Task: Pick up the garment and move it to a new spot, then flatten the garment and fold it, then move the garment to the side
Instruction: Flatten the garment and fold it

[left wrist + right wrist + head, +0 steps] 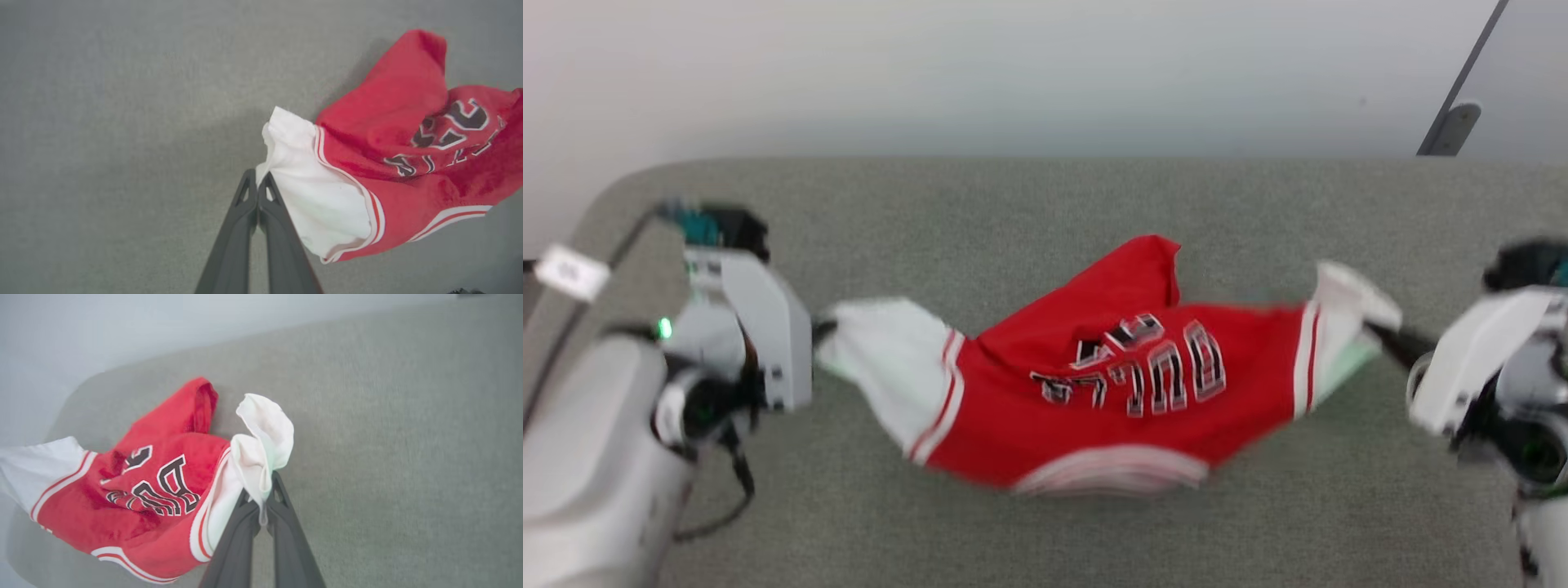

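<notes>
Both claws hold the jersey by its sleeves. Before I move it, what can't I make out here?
- Head view: the garment is motion-blurred; whether its sagging middle touches the table is unclear.
- Head view: the number is folded into a crease, unreadable.
- Left wrist view: the left claw is shut; how much sleeve it pinches is hidden between its fingers.
- Right wrist view: sleeve cloth drapes over the right claw, hiding the pinch.

One garment (1045,433), one left claw (258,179), one right claw (263,494), one table (1013,212).
</notes>
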You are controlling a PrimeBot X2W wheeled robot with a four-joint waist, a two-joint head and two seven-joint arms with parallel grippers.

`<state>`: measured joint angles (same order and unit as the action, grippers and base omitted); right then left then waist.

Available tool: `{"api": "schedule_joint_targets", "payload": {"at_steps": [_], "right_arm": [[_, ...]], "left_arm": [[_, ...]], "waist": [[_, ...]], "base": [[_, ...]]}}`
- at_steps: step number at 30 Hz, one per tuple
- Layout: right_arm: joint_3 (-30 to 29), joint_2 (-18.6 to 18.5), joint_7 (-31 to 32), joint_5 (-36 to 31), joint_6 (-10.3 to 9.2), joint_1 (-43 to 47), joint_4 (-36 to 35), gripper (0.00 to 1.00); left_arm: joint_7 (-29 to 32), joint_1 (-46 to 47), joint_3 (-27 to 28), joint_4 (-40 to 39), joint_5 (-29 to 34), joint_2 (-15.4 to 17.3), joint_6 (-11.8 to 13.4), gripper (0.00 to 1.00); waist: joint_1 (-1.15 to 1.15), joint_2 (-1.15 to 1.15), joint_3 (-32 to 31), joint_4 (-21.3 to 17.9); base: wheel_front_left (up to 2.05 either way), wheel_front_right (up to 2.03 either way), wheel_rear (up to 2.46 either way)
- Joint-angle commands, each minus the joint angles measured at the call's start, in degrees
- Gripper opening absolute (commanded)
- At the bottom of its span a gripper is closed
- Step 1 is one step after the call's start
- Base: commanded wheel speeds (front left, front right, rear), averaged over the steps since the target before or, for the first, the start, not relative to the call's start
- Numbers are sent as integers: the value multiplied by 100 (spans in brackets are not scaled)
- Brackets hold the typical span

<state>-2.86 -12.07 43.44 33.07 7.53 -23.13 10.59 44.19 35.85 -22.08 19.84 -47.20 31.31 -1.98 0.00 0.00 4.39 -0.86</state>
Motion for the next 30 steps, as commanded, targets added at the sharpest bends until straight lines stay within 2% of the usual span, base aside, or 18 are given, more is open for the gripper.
{"api": "schedule_joint_targets", "payload": {"at_steps": [1,6,9,15,20,26,30], "right_arm": [[-33,0,4,60,-8,-136,-62,0],[-138,158,125,281,-8,-1014,-286,0],[-214,310,-56,318,-8,-1615,-244,0],[-202,425,-455,161,-8,-2585,93,0],[-152,367,-666,78,-8,-3119,536,0],[-192,330,-856,17,-8,-3580,1038,0],[-108,258,-1323,-242,-8,-3926,1271,0]], "left_arm": [[30,135,31,-35,41,40,43,0],[235,993,118,-347,89,48,104,0],[199,1618,153,-339,181,7,51,0],[-5,2697,155,70,373,-153,-80,0],[-212,3303,81,452,520,-239,-203,0],[-473,3739,40,816,605,-305,-315,0],[-786,4017,-19,1022,745,-295,-389,0]], "waist": [[0,0,-133,8],[0,0,-320,8],[0,0,-409,0],[0,0,-480,12],[0,0,-465,45],[0,0,-151,97],[0,0,302,115]], "base": [[0,0,0],[0,0,0],[0,0,0],[0,0,0],[0,0,0],[0,0,0],[0,0,0]]}}
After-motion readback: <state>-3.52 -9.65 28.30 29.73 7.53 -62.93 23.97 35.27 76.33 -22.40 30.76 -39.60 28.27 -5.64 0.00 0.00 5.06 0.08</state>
